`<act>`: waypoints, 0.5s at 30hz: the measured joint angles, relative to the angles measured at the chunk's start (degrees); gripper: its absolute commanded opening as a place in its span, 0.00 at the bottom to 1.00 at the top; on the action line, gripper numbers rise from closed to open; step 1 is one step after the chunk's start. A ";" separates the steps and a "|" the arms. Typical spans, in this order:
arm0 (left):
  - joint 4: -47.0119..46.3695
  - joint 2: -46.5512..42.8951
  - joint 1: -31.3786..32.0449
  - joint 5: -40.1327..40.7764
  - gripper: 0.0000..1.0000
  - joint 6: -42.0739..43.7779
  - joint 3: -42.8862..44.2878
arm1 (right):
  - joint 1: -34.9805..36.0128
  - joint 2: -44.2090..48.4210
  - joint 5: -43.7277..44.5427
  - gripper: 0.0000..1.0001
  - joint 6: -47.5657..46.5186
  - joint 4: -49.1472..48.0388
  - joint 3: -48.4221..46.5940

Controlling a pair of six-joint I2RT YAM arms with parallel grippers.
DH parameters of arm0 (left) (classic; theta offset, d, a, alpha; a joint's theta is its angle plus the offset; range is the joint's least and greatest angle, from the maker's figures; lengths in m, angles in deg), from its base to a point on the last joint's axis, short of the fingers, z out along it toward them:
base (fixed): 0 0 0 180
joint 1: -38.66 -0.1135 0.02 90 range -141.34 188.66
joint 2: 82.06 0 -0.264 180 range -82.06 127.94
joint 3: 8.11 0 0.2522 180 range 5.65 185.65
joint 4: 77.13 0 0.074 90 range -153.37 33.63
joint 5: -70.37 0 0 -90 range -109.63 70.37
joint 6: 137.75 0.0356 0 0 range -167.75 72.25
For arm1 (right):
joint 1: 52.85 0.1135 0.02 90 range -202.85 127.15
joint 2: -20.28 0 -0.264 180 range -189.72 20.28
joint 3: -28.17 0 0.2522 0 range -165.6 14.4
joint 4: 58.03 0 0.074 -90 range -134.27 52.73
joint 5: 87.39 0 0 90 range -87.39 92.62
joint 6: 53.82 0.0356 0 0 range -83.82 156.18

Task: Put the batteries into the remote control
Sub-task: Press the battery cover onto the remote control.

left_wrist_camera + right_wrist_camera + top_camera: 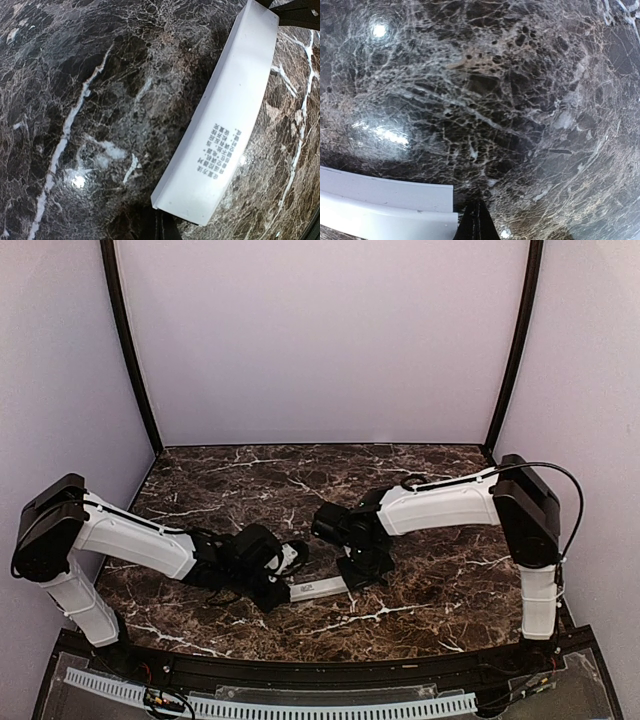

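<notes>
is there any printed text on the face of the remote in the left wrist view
Yes, a few short rows of small dark print sit on the white face of the remote control, towards its end nearer the camera.

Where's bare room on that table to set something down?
The far strip of the table along the back wall is bare; so is the near patch between the remote control and the right arm's base. Crowded mid-table, where the left arm meets the right.

The remote control [320, 589] lies flat on the table [430, 490], in the near middle part, between the two arms. The left end effector [284, 592] is at its left end and the right end effector [353, 579] at its right end. Whether they touch it cannot be told.
</notes>
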 measured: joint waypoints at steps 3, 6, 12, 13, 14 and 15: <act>0.31 0.00 -0.02 -0.44 0.00 0.33 0.00 | 0.02 -0.28 0.00 0.00 0.00 0.02 -0.42; 0.46 0.00 -0.04 -0.57 0.00 0.52 0.00 | 0.02 -0.52 0.07 0.00 0.02 0.04 -0.74; 0.39 -0.11 -0.04 -0.31 0.00 0.48 -0.13 | -0.04 0.11 0.28 0.00 -0.02 -1.01 0.35; 0.24 -0.13 -0.04 -0.04 0.00 0.46 -0.20 | -0.13 0.74 0.24 0.00 -0.02 -1.95 1.27; -0.07 -0.13 0.02 0.37 0.00 0.46 -0.33 | -0.31 1.44 0.15 0.00 -0.07 -3.04 2.34; -0.39 -0.13 0.00 0.79 0.00 0.46 -0.44 | -0.68 2.21 -0.07 0.00 -0.09 -4.28 3.52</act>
